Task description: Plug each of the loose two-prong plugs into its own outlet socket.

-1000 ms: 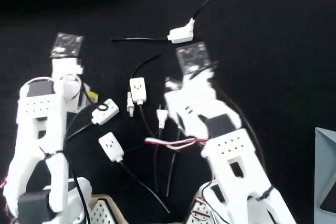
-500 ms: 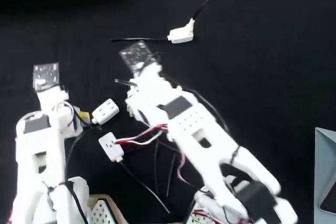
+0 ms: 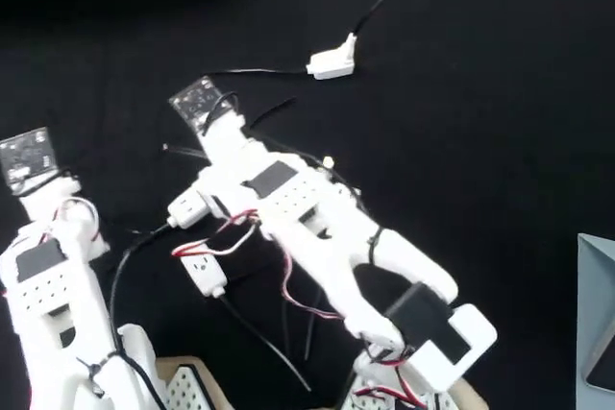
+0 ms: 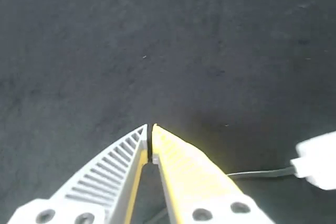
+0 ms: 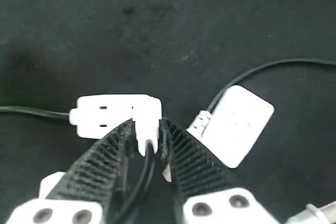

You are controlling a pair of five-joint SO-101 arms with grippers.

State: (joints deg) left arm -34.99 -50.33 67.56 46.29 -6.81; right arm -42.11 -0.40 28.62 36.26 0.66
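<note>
Matte black cloth tabletop (image 3: 500,141), faintly speckled up close. Boxy white moulded-plastic arms, slotted, trailing red and white wires. Right hand (image 5: 148,127): black ribbed wedge fingers pinching a white two-prong plug (image 5: 146,136), with black cord running back between them, plug end touching a blocky white outlet socket (image 5: 107,115) with two dark slots; just beside, a flat rounded-rectangle outlet (image 5: 239,125) on its own cord. Left hand (image 4: 150,128): one white latticed finger, one yellow, tips pressed together above bare cloth, near a white plastic piece (image 4: 317,166) on a black cord. Since a second ago: right arm (image 3: 317,228) swung from mid-tabletop toward the left edge, now lying over the spot of a middle outlet and loose plugs; left arm (image 3: 48,280) drawn back to the left edge. Added by the high view: far outlet socket (image 3: 332,61) near the far edge, cords off both ends, and face-up outlet (image 3: 204,271) toward the near edge. Added by the wrist views: finger ribbing and the grip itself.
</note>
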